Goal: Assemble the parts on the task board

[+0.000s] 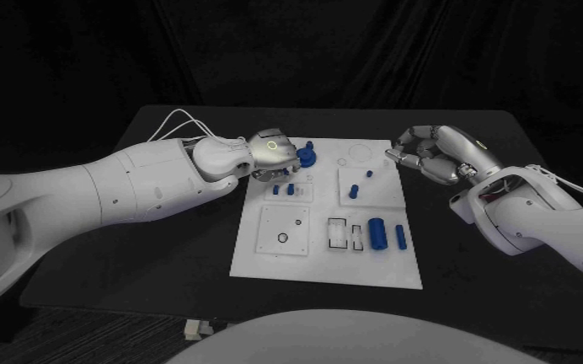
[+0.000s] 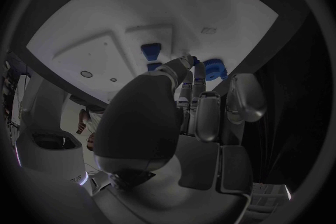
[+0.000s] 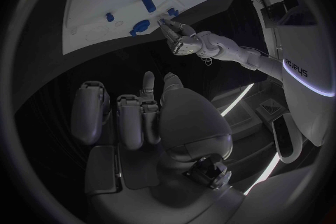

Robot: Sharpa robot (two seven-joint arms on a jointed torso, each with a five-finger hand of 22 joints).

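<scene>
The white task board (image 1: 318,259) lies in the middle of the black table. A round blue part (image 1: 307,157) stands at its far left corner, also seen in the left wrist view (image 2: 215,69). My left hand (image 1: 274,155) reaches in with its fingertips (image 2: 189,60) right at a small blue part beside this one; whether they grip it I cannot tell. Two small blue pegs (image 1: 285,189) sit just nearer me, and two blue cylinders (image 1: 389,235) lie at the board's right. My right hand (image 1: 431,155) hovers by the board's far right corner, fingers curled in, holding nothing.
More small blue parts (image 1: 361,181) sit in the board's right middle plate. Square recesses (image 1: 344,235) and a ring hole (image 1: 283,238) mark the near half. Bare black table (image 1: 182,254) lies on both sides of the board.
</scene>
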